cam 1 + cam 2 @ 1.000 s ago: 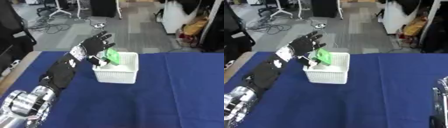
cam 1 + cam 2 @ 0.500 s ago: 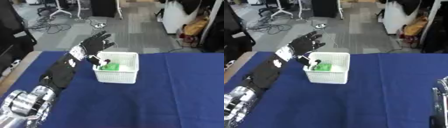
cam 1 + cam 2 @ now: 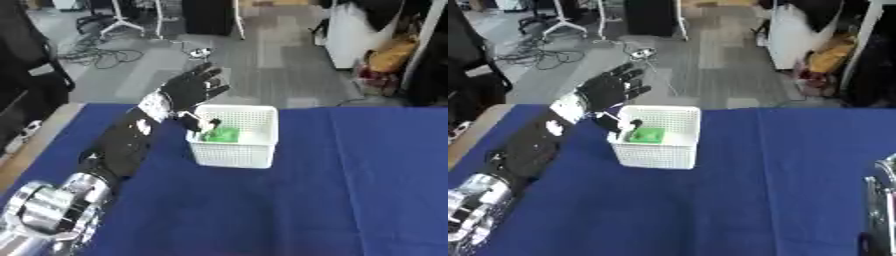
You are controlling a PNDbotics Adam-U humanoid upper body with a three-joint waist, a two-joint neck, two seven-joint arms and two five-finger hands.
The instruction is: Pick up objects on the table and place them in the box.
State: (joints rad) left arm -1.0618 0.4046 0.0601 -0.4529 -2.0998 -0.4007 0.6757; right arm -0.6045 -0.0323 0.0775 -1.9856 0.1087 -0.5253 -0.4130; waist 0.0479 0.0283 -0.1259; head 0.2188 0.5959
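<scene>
Blue cloth covers the worktop (image 3: 350, 190), with grey floor and cables beyond its far edge. From the near left, the left robot hand (image 3: 188, 90) reaches out to the far-left rim of the box (image 3: 249, 155), its fingers spread and straight, thumb pointing down over the rim, holding nothing. Inside the white mesh box lies a green object (image 3: 647, 135), on the left part of its floor. At the near right edge a silvery part of the right arm (image 3: 881, 210) shows; its hand's fingers cannot be told.
</scene>
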